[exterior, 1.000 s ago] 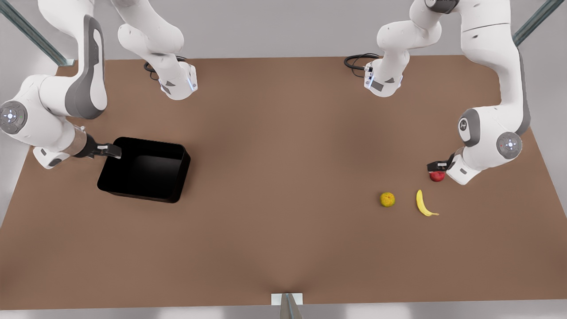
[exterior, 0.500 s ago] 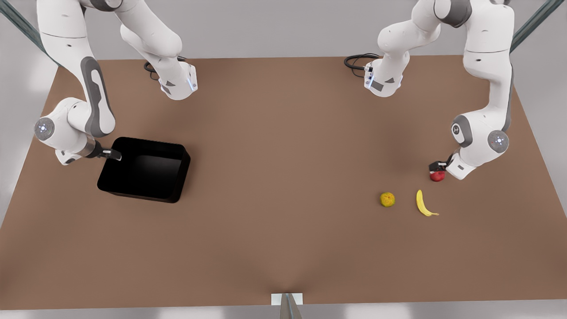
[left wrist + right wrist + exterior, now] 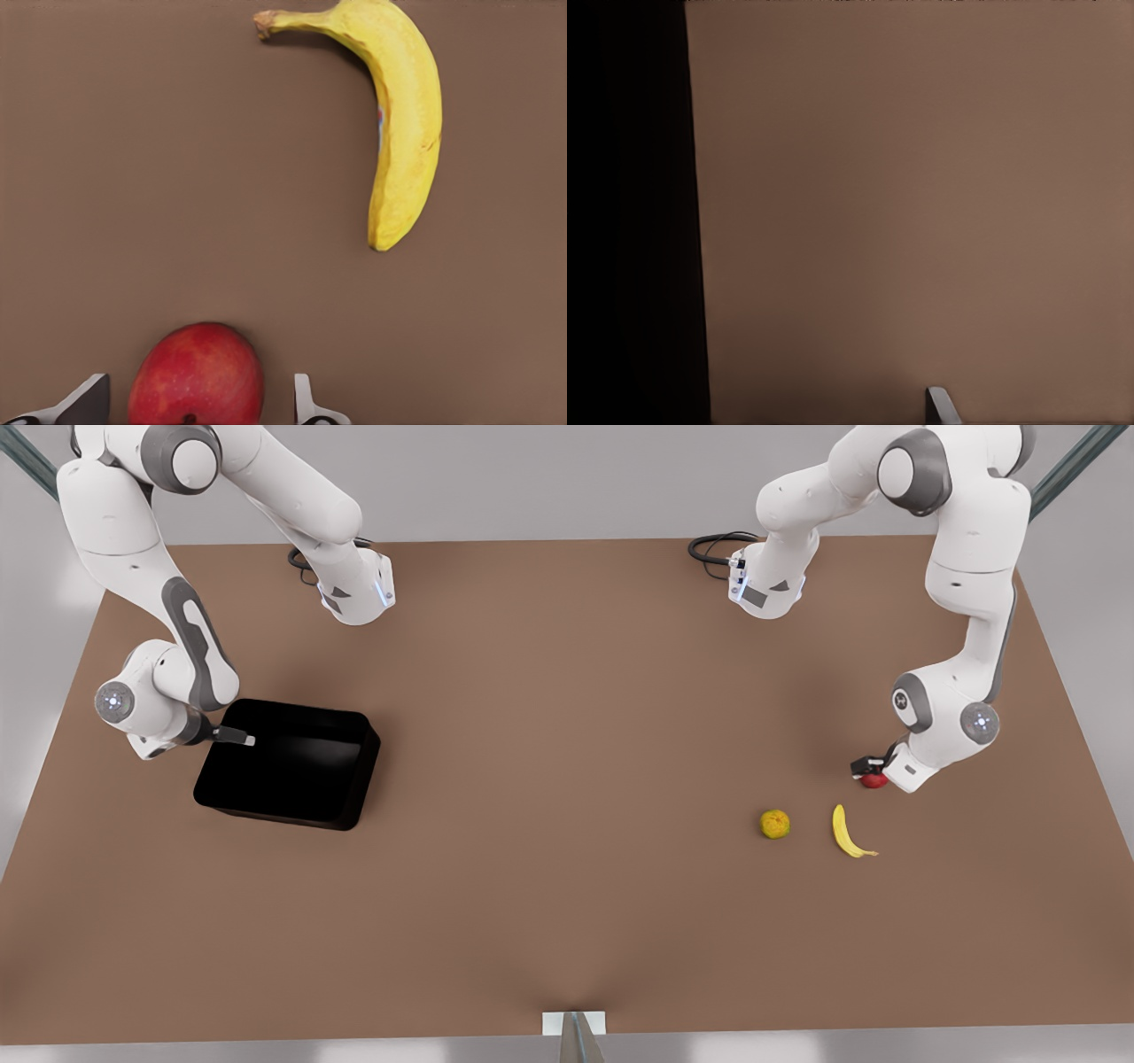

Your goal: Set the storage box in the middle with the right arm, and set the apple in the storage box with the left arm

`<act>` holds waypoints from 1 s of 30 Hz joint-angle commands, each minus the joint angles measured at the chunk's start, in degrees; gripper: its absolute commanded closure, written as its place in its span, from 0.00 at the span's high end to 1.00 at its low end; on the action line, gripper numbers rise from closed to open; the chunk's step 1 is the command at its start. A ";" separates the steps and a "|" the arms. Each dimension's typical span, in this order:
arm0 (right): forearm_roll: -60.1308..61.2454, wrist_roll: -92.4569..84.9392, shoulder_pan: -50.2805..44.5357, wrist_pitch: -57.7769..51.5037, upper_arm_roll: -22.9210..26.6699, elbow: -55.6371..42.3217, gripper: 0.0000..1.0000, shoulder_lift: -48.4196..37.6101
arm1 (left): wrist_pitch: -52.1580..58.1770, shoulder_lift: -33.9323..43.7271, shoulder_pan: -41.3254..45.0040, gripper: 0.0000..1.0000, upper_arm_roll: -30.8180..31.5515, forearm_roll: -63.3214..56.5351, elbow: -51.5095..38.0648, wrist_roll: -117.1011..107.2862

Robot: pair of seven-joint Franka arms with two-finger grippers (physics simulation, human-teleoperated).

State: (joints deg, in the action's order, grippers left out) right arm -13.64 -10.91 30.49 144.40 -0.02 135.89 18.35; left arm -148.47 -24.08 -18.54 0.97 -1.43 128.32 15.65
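The banana (image 3: 850,833) and a yellow-green fruit (image 3: 775,824) lie nearest on the tabletop (image 3: 567,886); at 3 o'clock, the left claw (image 3: 193,403) straddles the apple (image 3: 197,374), fingers (image 3: 306,403) spread beside it; at 9 o'clock, the storage box (image 3: 288,766) runs roughly 9-to-3; the right claw (image 3: 235,737) sits at its rim, spread unclear.

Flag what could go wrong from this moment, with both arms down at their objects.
1. The left pincer straddles the apple with gaps either side; closing off-centre could roll the round fruit away, perhaps toward the banana.
2. The right pincer sits at the wall of the storage box; a shallow grip on the glossy rim may slip when dragged toward the middle.
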 commanded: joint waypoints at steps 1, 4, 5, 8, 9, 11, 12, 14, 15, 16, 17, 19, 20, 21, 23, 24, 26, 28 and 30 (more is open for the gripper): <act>4.50 -3.59 -0.08 -0.43 0.02 -0.01 0.38 -0.16 | -0.15 -0.18 0.00 1.00 0.00 0.03 0.00 0.00; 4.59 -2.80 -0.78 -2.28 -0.51 -0.10 0.40 -2.27 | -0.15 -0.97 0.00 1.00 0.00 0.03 -0.09 0.00; 4.59 -2.80 -0.87 -3.24 -0.68 -0.19 0.40 -2.88 | -0.24 -1.14 0.00 1.00 0.00 0.03 -0.09 0.00; 4.77 -2.80 -0.87 -3.42 -1.39 -0.19 0.40 -3.76 | -0.24 -1.14 0.00 1.00 0.00 0.03 -0.09 0.00; 4.85 -2.63 -0.70 -3.34 -1.91 -0.28 0.40 -3.41 | -0.24 -1.14 0.00 1.00 0.00 0.03 -0.18 0.00; 4.85 -2.63 -0.70 -3.25 -2.00 -0.63 0.30 -2.97 | -0.24 -1.14 0.00 1.00 0.00 0.03 -0.18 0.00; 4.94 -2.72 -0.70 -3.25 -2.00 -0.89 0.21 -2.89 | -0.24 -1.23 0.00 1.00 0.00 0.03 -0.18 0.00; 5.03 -2.80 -0.96 -3.42 -2.00 -1.77 0.21 -3.24 | -0.24 -1.41 0.09 1.00 0.00 0.03 -0.26 0.00; 5.20 -2.80 -0.96 -3.69 -2.35 -1.86 0.21 -3.41 | -0.24 -1.50 0.09 1.00 0.00 0.03 -0.26 0.00; 5.21 -2.80 -0.96 -3.60 -2.53 -1.86 0.21 -3.33 | -0.24 -1.76 0.09 0.99 0.00 0.03 -0.26 0.00; 5.21 -2.80 -0.96 -3.69 -2.53 -1.86 0.21 -3.33 | -0.24 -1.76 0.09 0.98 0.00 0.03 -0.35 0.00; 5.21 -2.80 -0.96 -3.60 -2.62 -1.95 0.21 -3.15 | -0.15 -1.76 0.18 0.94 0.00 0.03 -0.35 0.00; 5.21 -2.80 -0.96 -3.60 -2.62 -1.86 0.21 -3.24 | -0.15 -1.67 0.18 0.94 0.00 0.03 -0.44 0.00; 5.21 -2.72 -1.05 -3.60 -2.62 -1.95 0.21 -3.15 | -0.15 -1.67 0.18 0.94 0.00 0.03 -0.44 0.00; 5.29 -2.72 -1.05 -3.69 -2.88 -1.95 0.21 -3.24 | -0.15 -1.58 0.09 0.94 0.00 0.03 -0.53 0.00; 5.29 -2.72 -1.05 -3.60 -2.97 -2.03 0.21 -3.41 | -0.15 -1.58 0.09 0.92 0.00 0.03 -0.53 0.00; 5.29 -2.28 -1.05 -5.62 -4.20 -2.39 0.21 -4.99 | -0.15 -1.58 0.17 0.91 0.00 0.03 -0.53 0.00; 5.29 -2.36 -0.87 -11.42 -5.51 -4.23 0.21 -7.19 | -0.15 -1.67 0.09 0.90 0.00 0.03 -0.53 0.00; 5.38 -2.36 -0.43 -15.99 -7.19 -6.51 0.21 -8.95 | -0.15 -1.58 0.09 0.88 0.00 0.03 -0.53 0.00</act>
State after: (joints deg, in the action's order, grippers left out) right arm -7.93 -13.37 30.06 126.93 -7.55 129.01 9.01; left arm -148.62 -25.68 -18.41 0.97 -1.39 127.79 15.65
